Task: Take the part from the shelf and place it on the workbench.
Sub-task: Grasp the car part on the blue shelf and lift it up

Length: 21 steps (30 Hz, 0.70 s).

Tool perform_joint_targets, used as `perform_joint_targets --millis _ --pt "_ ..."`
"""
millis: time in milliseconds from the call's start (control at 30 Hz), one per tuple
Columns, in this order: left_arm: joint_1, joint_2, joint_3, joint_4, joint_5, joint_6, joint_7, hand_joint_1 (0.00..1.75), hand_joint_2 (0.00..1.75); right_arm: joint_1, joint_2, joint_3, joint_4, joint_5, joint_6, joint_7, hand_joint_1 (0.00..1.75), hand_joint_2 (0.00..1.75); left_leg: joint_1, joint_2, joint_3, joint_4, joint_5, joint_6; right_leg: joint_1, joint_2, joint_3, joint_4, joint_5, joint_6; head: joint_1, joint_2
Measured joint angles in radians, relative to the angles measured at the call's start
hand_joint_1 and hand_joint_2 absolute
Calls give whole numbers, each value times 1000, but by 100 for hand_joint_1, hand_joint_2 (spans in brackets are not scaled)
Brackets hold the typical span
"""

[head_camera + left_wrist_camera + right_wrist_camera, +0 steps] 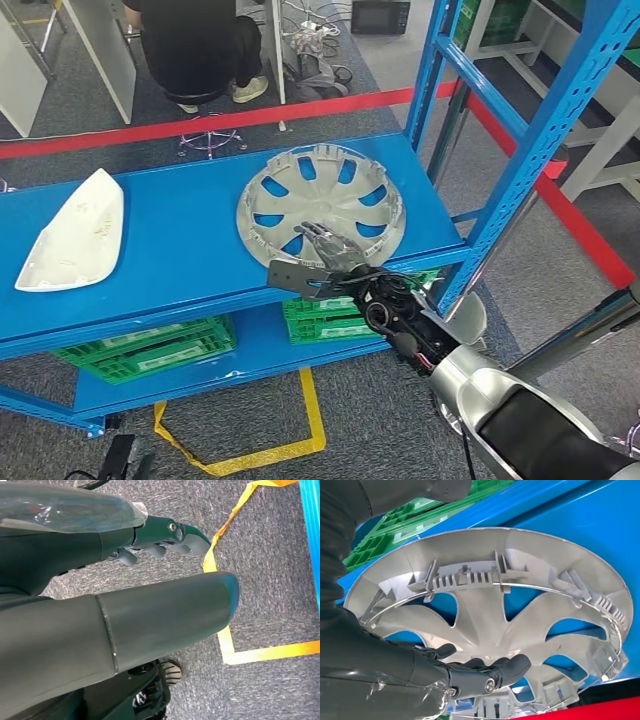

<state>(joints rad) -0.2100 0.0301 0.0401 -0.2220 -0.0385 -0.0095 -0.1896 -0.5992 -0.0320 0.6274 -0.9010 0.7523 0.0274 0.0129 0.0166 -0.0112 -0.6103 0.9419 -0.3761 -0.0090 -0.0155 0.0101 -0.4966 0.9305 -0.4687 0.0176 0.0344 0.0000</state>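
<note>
- The silver wheel cover (321,205) lies flat on the top board of the blue shelf (189,250), toward the shelf's right end, inner side up with its ribs and clips showing.
- The right hand (321,258) reaches in from the lower right, its fingers laid over the near rim of the wheel cover.
- Up close in the right wrist view, the dark fingers (508,666) lie against the inner face of the wheel cover (490,605), beside one of the openings between the spokes; whether they actually grip the cover I cannot tell from here.
- The cover rests on the shelf board, not lifted.
- The left hand (166,535) hangs low over grey carpet (271,580), fingers apart and slightly curled, holding nothing.
- Yellow floor tape (264,652) marks a corner on the carpet just under that hand.
- Over on the left part of the same shelf board lies a white shell-shaped part (72,230), well apart from the wheel cover.
- Green crates (151,350) sit on the lower board of the shelf, under both parts.
- Behind the shelf runs a red barrier belt above the floor, and past it a person in black (196,45) sits on a stool.
</note>
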Motion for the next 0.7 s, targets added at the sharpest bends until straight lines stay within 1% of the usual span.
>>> perform_joint_targets --millis 100,267,467,700 --pt "0 0 0 0 2 0 2 0 0 0 0 3 -12 -12 3 19 0 175 0 0 0 0 0 0 0 0 0 0 0 0 0 0" --pt "0 0 0 0 6 -1 3 0 0 2 -8 0 -75 -8 28 77 0 175 0 1 1 0 0 0 0 1 -2 0 0 0 0 0" --pt "-2 4 0 0 13 -4 0 0 0 5 -44 -12 -196 28 76 135 0 175 0 2 1 0 0 0 0 2 -2 0 0 0 0 0" --pt "1 17 0 0 53 2 -1 0 0 4 -91 -29 -298 70 105 145 0 175 0 2 1 0 0 0 0 2 0 0 0 0 0 0"
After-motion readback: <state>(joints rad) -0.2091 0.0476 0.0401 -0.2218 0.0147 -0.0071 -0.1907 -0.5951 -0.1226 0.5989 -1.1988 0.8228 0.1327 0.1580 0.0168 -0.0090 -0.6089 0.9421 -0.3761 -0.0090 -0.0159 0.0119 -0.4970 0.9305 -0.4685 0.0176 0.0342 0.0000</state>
